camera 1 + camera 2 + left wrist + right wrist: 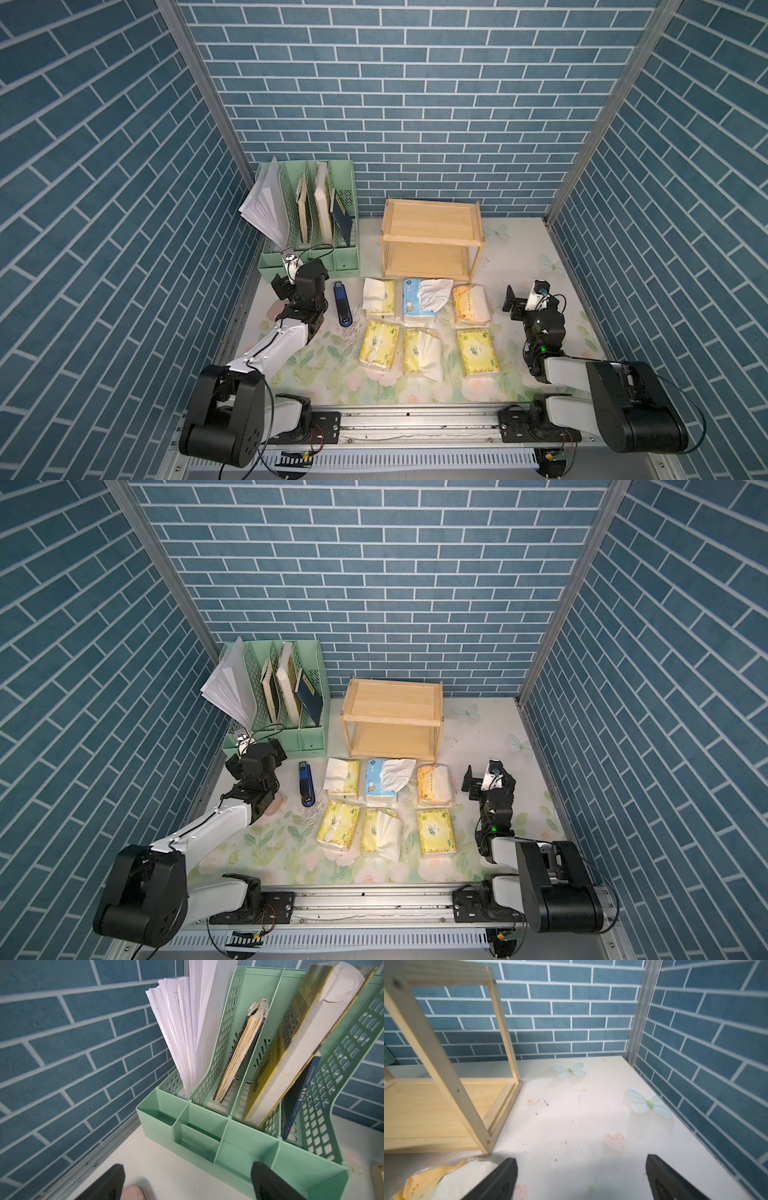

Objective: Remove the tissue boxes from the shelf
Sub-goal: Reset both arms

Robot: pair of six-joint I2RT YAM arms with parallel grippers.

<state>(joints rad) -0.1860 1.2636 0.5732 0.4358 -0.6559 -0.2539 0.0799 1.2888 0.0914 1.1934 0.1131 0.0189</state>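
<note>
The light wooden shelf [432,239] [392,719] stands at the back of the table, and both its boards are bare. Several tissue boxes lie in two rows on the table in front of it: a yellow-green one [379,297], a blue-and-white one [419,301] and an orange one [471,305] behind, with three yellow-green ones [419,351] nearer the front. My left gripper [301,276] [191,1180] hangs open by the organizer, holding nothing. My right gripper [530,299] [581,1176] is open over bare table, right of the orange box [425,1184] and the shelf [436,1105].
A mint green file organizer [307,257] [239,1147] with papers and books stands at the back left. A blue stapler [343,303] lies left of the boxes. Brick-patterned walls close in three sides. A metal rail [415,419] runs along the front.
</note>
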